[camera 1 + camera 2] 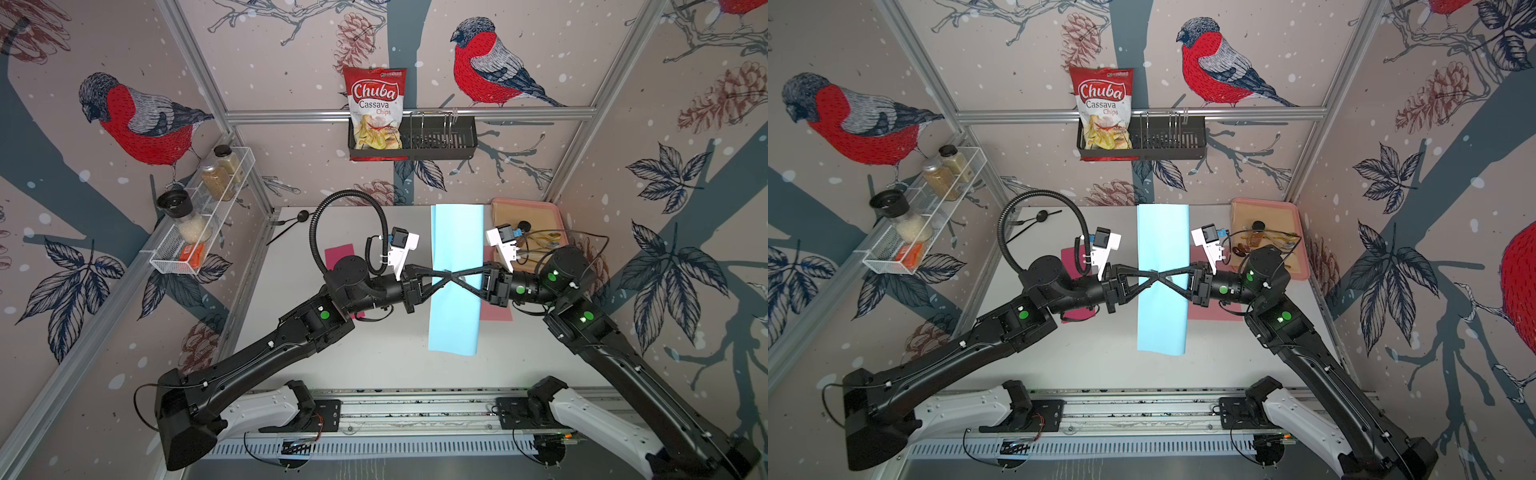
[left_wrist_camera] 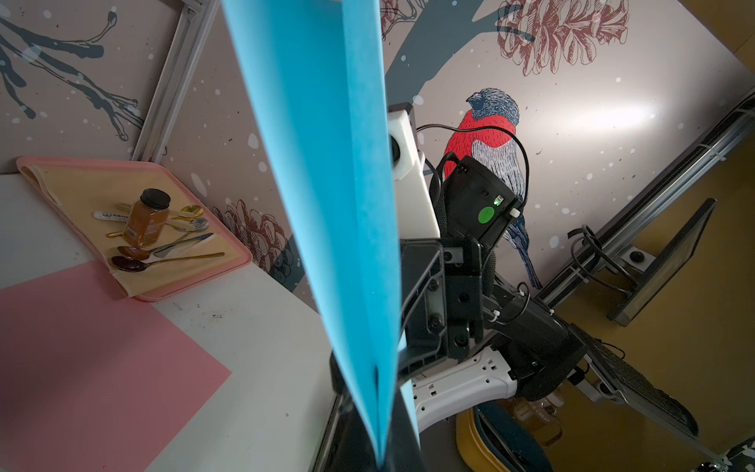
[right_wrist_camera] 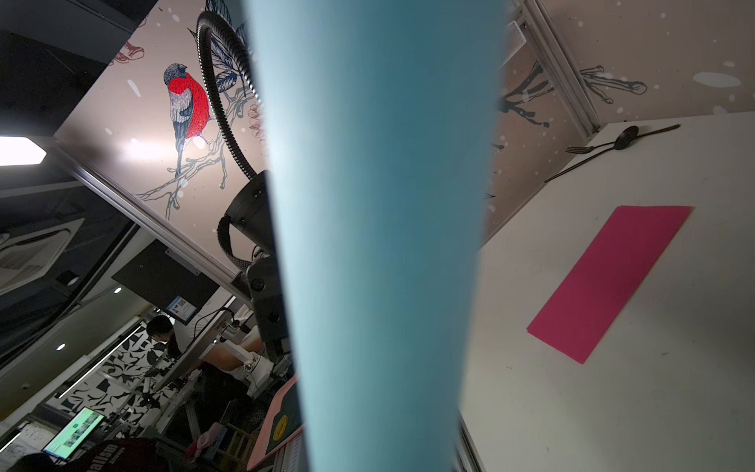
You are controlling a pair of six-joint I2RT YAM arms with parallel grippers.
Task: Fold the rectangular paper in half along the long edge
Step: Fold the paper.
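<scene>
Blue paper (image 1: 455, 324) was up between the arms over the middle of the desk (image 1: 374, 361) — a long narrow strip running from the back wall toward the front rail, already doubled lengthwise. Two layers of the paper (image 2: 327, 163) showed at the pinch in the left wrist view. At about mid-length the left gripper (image 1: 444, 273) was clamped on it, coming in from its own side. From the opposite side the right gripper (image 1: 456, 275) met it tip to tip, fingers slightly open — not clenched on the same strip, though its wrist view showed mostly blue. Couldn't tell whether the strip's ends touched the desk. A pink sheet (image 1: 496, 309) lay flat just past the strip's right edge, and a magenta sheet (image 1: 338, 253) lay under the left arm. In the back right corner sat a pink tray (image 1: 523, 202) holding a jar (image 2: 147, 216) and spoons (image 2: 163, 259).
</scene>
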